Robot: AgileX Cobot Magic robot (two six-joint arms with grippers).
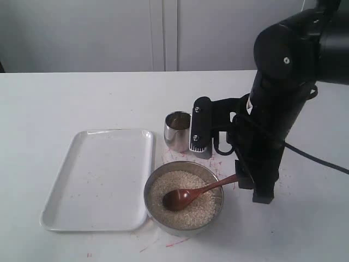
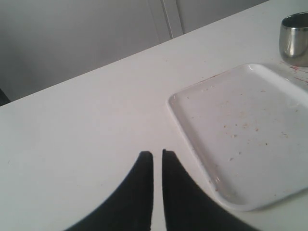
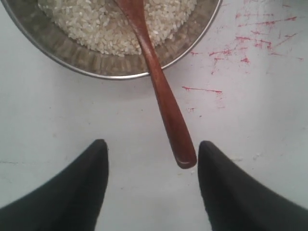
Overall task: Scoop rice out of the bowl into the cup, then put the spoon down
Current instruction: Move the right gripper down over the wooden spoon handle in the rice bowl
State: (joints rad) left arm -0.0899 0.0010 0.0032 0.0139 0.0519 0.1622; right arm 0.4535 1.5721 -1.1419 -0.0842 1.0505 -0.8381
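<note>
The steel bowl (image 1: 147,192) holds rice (image 1: 170,184), and the wooden spoon (image 1: 203,190) lies in it with its round end on the grains and its handle leaning over the rim. My right gripper (image 1: 252,188) points down just past the handle's end. In the right wrist view it (image 3: 152,143) is open, and the spoon (image 3: 166,101) ends between the fingers, near one of them and apparently not touching. The bowl (image 3: 72,57) and rice (image 3: 96,24) lie beyond. The cup (image 1: 176,130) stands behind the bowl. My left gripper (image 2: 157,152) is slightly open and empty over bare table.
A white tray (image 1: 98,180) lies left of the bowl, with a few small reddish specks on it (image 2: 240,139). The cup (image 2: 294,41) shows past its far corner. Red marks (image 3: 250,41) streak the table near the bowl. A section of the right arm (image 1: 200,128) hangs close beside the cup.
</note>
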